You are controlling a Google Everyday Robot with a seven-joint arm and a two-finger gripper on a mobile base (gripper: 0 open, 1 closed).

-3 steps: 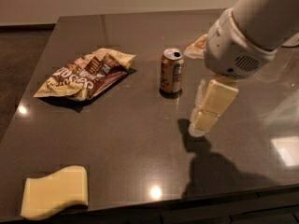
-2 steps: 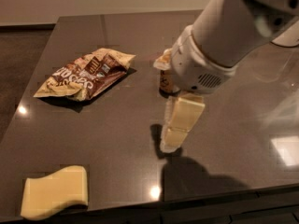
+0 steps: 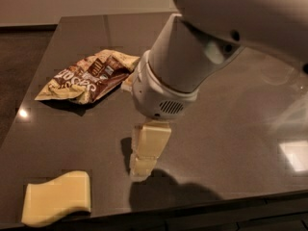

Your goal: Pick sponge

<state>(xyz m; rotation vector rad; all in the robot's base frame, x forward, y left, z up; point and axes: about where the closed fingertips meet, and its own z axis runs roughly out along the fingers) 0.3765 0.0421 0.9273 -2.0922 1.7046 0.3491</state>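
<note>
The sponge (image 3: pixel 57 198) is a pale yellow flat slab with a wavy top edge. It lies near the front left corner of the dark table (image 3: pixel 231 143). My gripper (image 3: pixel 143 170) hangs from the large white arm in the middle of the view. Its cream-yellow fingers point down toward the table, to the right of the sponge and apart from it. The gripper holds nothing that I can see.
A brown and cream chip bag (image 3: pixel 86 76) lies at the back left of the table. The arm hides the soda can that stood behind it. The table's front edge (image 3: pixel 192 203) runs just below the gripper and sponge.
The arm has swung left and toward the front of the table, now covering the can. The gripper is much closer to the sponge. The sponge and the bag have not moved.
</note>
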